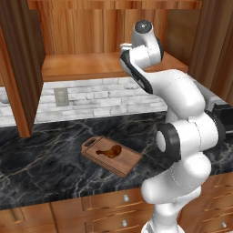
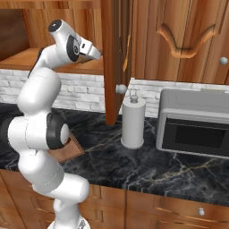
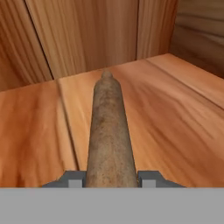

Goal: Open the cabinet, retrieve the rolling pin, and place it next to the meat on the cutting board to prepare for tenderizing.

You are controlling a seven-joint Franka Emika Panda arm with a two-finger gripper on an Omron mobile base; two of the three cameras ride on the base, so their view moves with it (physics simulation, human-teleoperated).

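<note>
a: what do you have?

me: my gripper (image 3: 111,180) is closed on the pin (image 3: 109,131). in the hand view my two fingers (image 3: 72,179) press its thick barrel from either side, and the far part of it runs away from me over the shelf (image 3: 183,109) inside the cabinet (image 1: 20,68). i can't tell if it is lifted or resting on the wood.

a: what could go wrong?

me: i hold it by the barrel, not at one end. i judge the far end may sag or swing once it leaves the shelf, and the pin could twist between my fingers or slip out. pulling back, the far end could also catch the open door (image 2: 114,58) or the cabinet's side wall. a drop would land on the counter (image 1: 41,159), maybe on the board (image 1: 111,155).

a: where does it have to go?

me: down beside the meat (image 1: 110,151), which lies on the board, well below and in front of the shelf. there is bare wood on the board beside the meat.

a: what does each view give you?

me: going left to right: the left base view shows the board, the meat and my arm reaching up into the cabinet, but my arm hides the grasp. the right base view shows the door edge just beside my wrist, plus a paper towel roll (image 2: 133,121) and a microwave (image 2: 194,123) on the counter further right. the hand view alone shows the grip itself.
</note>
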